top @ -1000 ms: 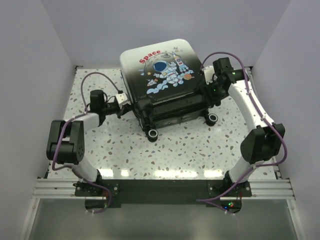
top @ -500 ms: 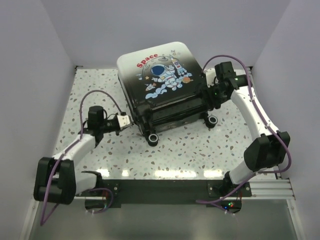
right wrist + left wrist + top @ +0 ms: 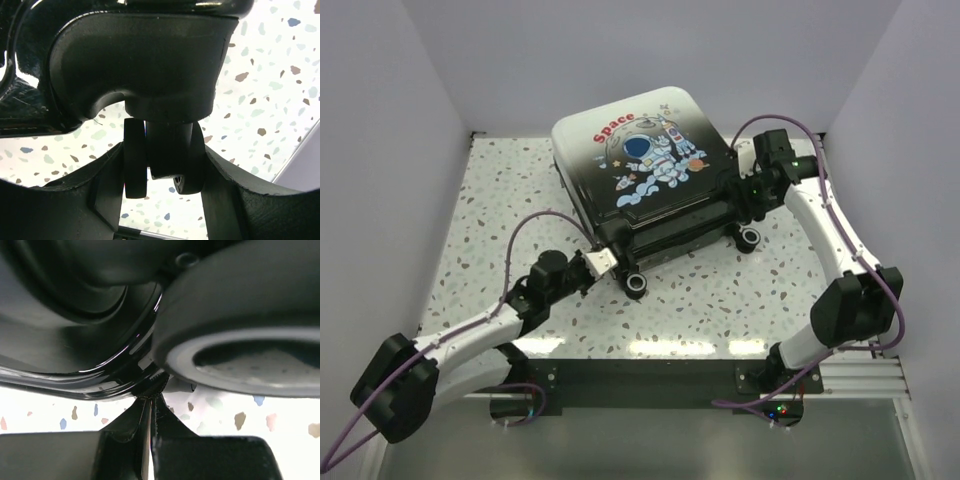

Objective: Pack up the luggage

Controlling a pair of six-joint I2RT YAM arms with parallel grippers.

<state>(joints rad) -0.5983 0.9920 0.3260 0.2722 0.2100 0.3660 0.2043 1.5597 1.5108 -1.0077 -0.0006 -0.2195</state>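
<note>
swinging low across the near-left of the bench [image 3: 520, 200], the left arm [image 3: 470, 340] has dropped from its raised pose by the left edge. the left hand [image 3: 604, 260] has gone from the luggage's left side to its near-left corner, just beside the near wheel [image 3: 638, 283]. the luggage [image 3: 645, 150] lies flat and closed, astronaut print up, at the far middle of the bench. it has turned a little, its near-left corner and that wheel now closer to the near edge. in the left wrist view the fingers [image 3: 170, 425] are closed to a thin slit, tips pressed at the dark rim under the shell. cannot tell if anything is pinched there. the right hand [image 3: 748, 192] has stayed at the luggage's right side. in its wrist view its fingers sit on either side of the side wheel [image 3: 162, 150] and look clamped on it.

judgement: with the lid down, packing looks mostly finished. the right hand seems to be anchoring the luggage while the left works the rim, likely turning the luggage. risk: the luggage pivots further if the left hand pushes.
</note>
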